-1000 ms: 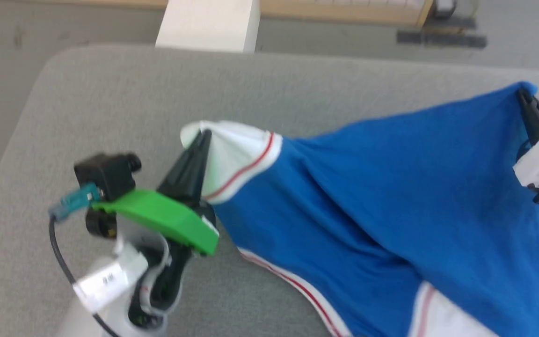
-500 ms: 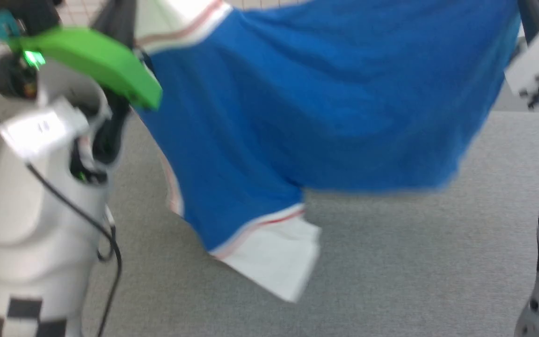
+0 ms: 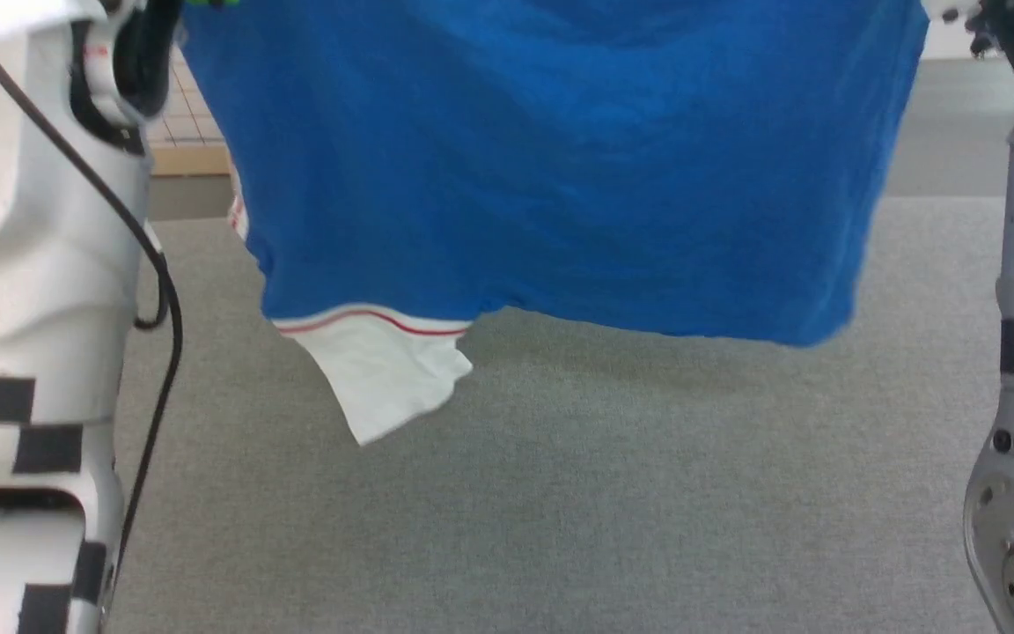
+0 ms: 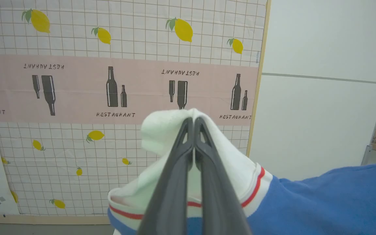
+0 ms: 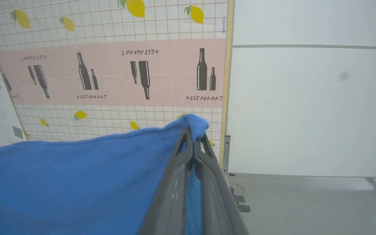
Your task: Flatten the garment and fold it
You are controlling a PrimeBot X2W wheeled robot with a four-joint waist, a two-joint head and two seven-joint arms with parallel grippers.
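The garment [image 3: 560, 158] hangs in the air as a broad blue sheet, stretched between the two grippers and clear of the grey bench [image 3: 604, 493] below. Its lower hem sags unevenly, and one white sleeve [image 3: 379, 379] dangles as its lowest part, towards the left. The left gripper [image 4: 194, 121] is clenched on the other sleeve [image 4: 162, 130], with cloth bunched over its tips. The right gripper [image 5: 193, 132] is clamped on a blue corner, a small tuft poking past the fingers. The step in hand looks like spreading the shirt before laying it down. To do it well, I judge the grippers should sit level and draw apart enough to take out the sag. They should then lower so the hanging hem meets the bench first and the rest drags flat, without the loose sleeve tucking under. Both pinches are small, so a hard tug might slip them.
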